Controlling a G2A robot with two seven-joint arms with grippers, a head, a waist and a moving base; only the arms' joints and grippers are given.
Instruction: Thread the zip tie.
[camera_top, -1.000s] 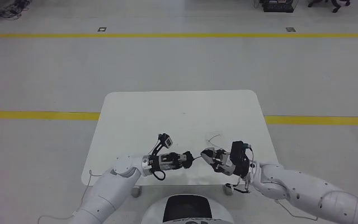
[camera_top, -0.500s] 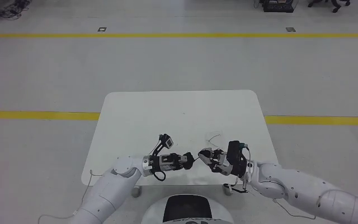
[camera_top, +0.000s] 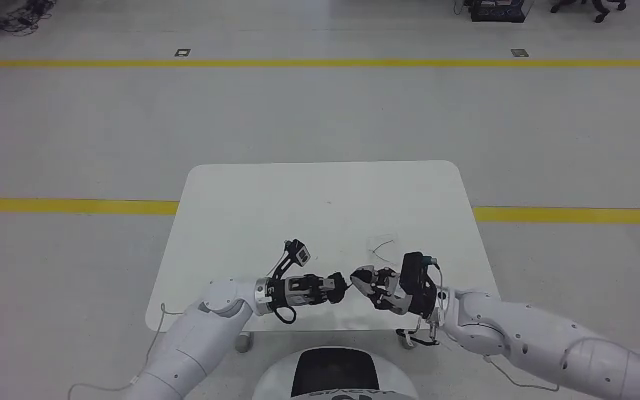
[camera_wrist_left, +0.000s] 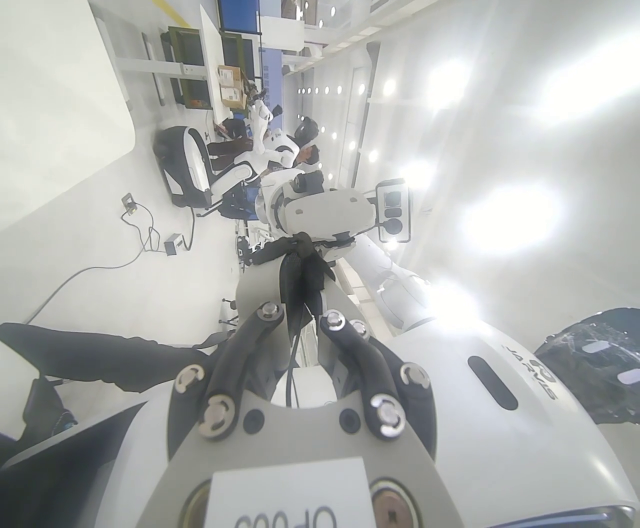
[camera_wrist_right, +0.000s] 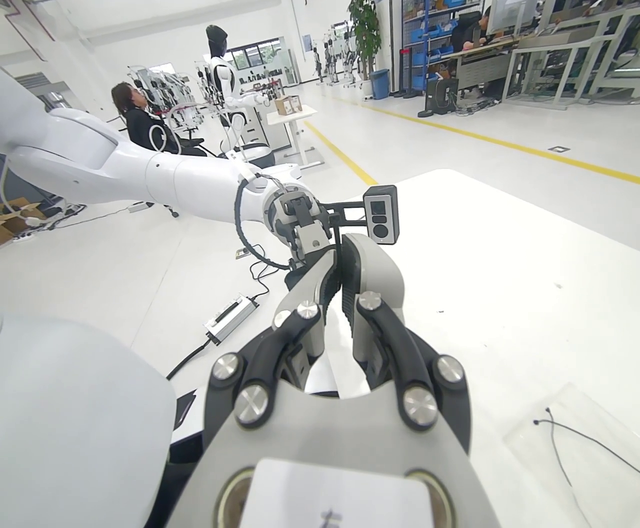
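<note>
Pale workshop floor with yellow lines (camera_top: 90, 206) is surrounding the white round-cornered counter (camera_top: 320, 190). Just above its near edge, a thin black plastic zip tie (camera_wrist_right: 341, 255) is hanging in the air between the two arms, touching nothing on the surface. The left arm (camera_top: 225, 300) is pinching the zip tie with its jaws closed. The right arm (camera_top: 500, 325) is doing likewise, its ribbed jaws pressing together on the strap. The two sets of jaws are sitting just beside each other. Which end each is holding is too small to tell. A clear plastic bag (camera_wrist_right: 565, 450) is lying flat on the counter near the right arm. By the look of it, the ends are being lined up and threading is not yet done. The next move is calling for one arm holding steady while the other is steering the tail squarely into the head's slot.
</note>
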